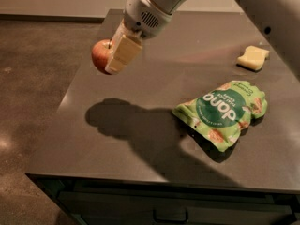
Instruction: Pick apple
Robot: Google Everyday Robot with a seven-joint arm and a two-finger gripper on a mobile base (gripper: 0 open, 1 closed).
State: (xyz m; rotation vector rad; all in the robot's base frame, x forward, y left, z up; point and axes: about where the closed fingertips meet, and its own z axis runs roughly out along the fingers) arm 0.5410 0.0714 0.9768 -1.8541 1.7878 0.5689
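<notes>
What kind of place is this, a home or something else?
Probably an office kitchenette or a test room: a grey counter with a drawer handle below, a green snack bag on it, and a bare hard floor. The gripper holds the apple above the counter's left edge.

The pincer (112, 60) hangs above the left part of the tabletop (93, 158), clamped on the apple (99, 55), which is clear of the surface. The snack bag (220, 111) lies on the tabletop to the right, nearer the front. A sponge (253, 57) lies behind the bag, near the right edge.
</notes>
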